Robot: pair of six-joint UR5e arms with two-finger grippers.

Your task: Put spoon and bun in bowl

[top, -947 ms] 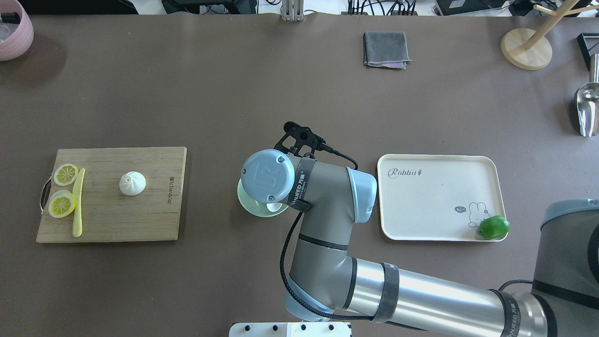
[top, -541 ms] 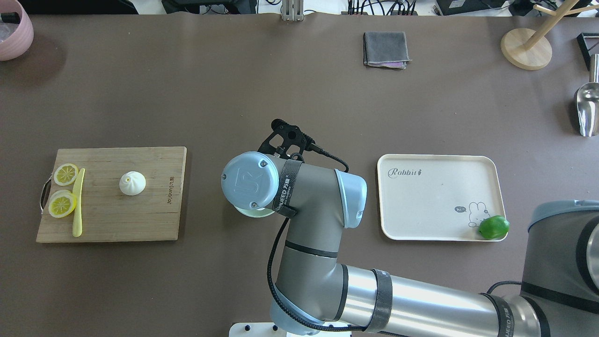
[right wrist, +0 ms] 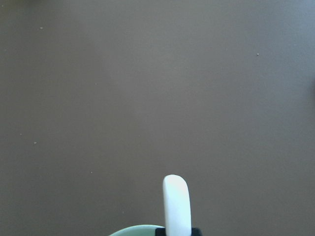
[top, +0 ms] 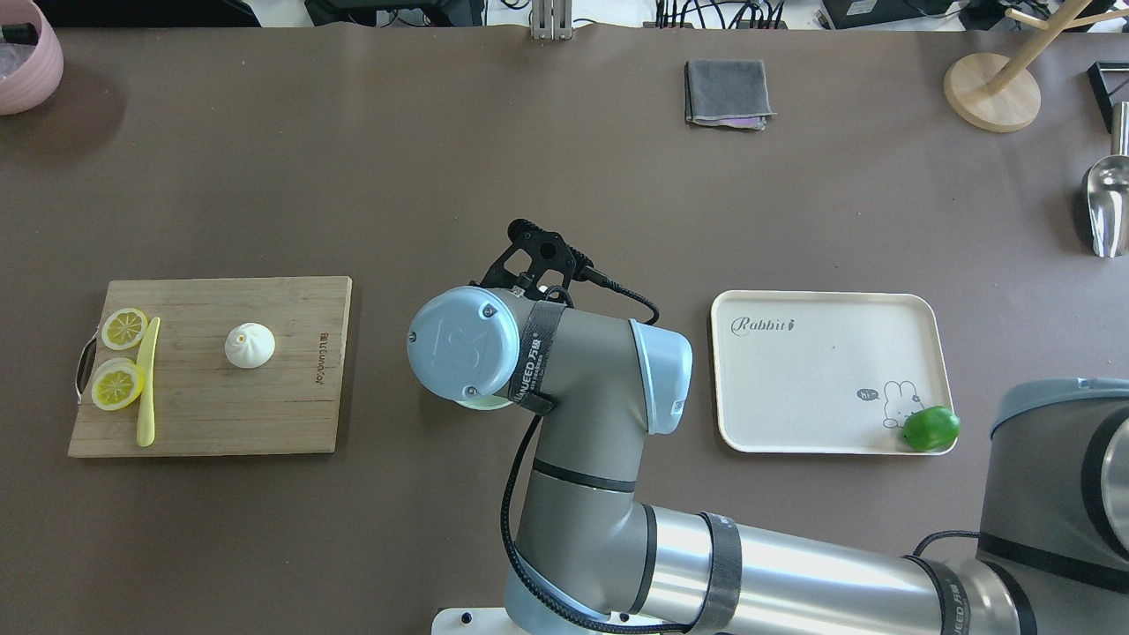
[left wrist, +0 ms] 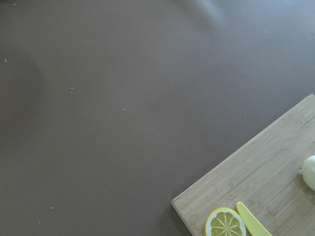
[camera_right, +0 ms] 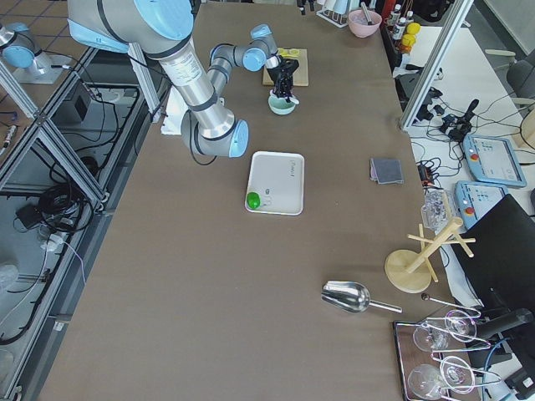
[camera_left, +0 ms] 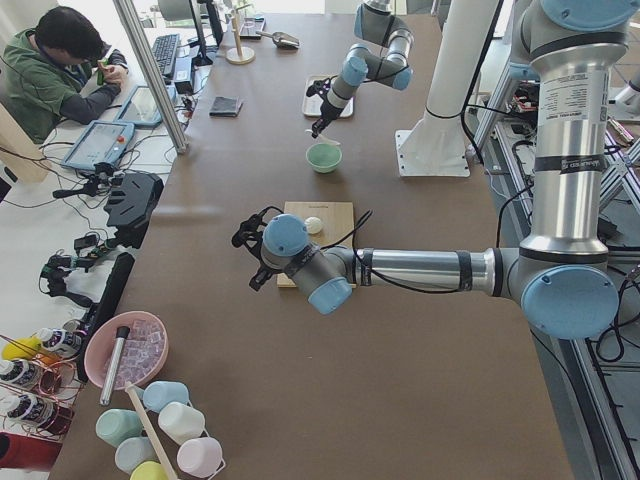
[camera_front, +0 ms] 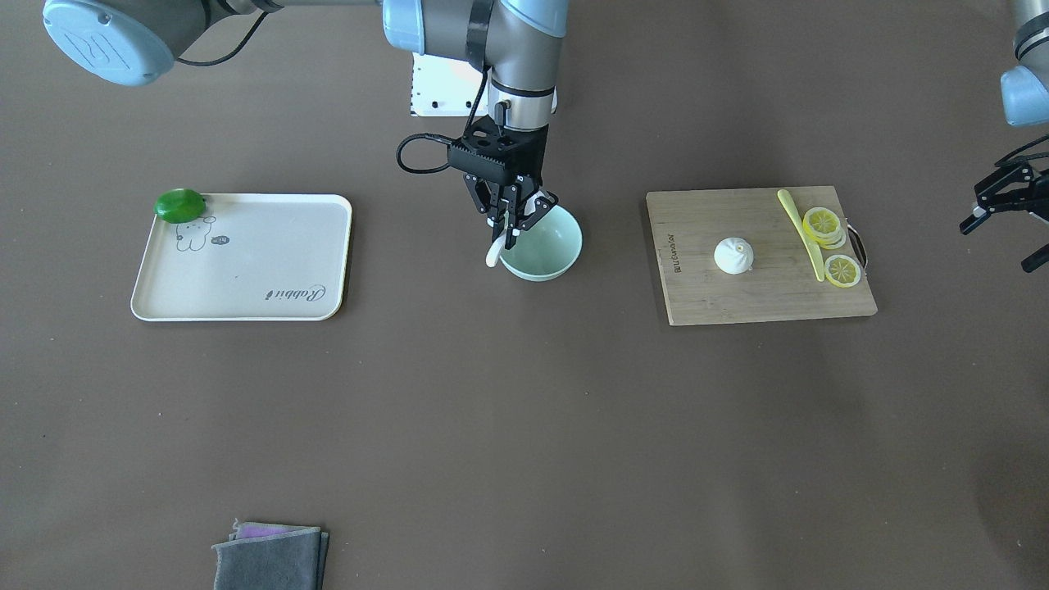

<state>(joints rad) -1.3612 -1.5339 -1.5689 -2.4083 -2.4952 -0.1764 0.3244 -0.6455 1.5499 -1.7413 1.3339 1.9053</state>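
Observation:
My right gripper (camera_front: 510, 233) is shut on the white spoon (camera_front: 492, 253), which hangs at the rim of the mint-green bowl (camera_front: 547, 250) on the side towards the tray. In the right wrist view the spoon's handle (right wrist: 176, 205) sticks up over the bowl's rim (right wrist: 135, 230). From overhead the right wrist covers nearly all of the bowl (top: 483, 405). The white pleated bun (camera_front: 733, 255) sits on the wooden cutting board (camera_front: 737, 303), also seen overhead (top: 250, 345). My left gripper (camera_front: 1001, 215) hovers open and empty beyond the board's far end.
Lemon slices (top: 119, 362) and a pale yellow knife (top: 147, 384) lie on the board's left end. A cream tray (top: 820, 423) holds a green lime (top: 930, 428). A grey cloth (top: 727, 93), wooden stand (top: 992, 93), metal scoop (top: 1107, 203) and pink tub (top: 22, 57) stand along the far edge.
My right arm has moved left in the overhead view with the spoon, and its wrist now covers almost the whole bowl. Bun and board have not moved.

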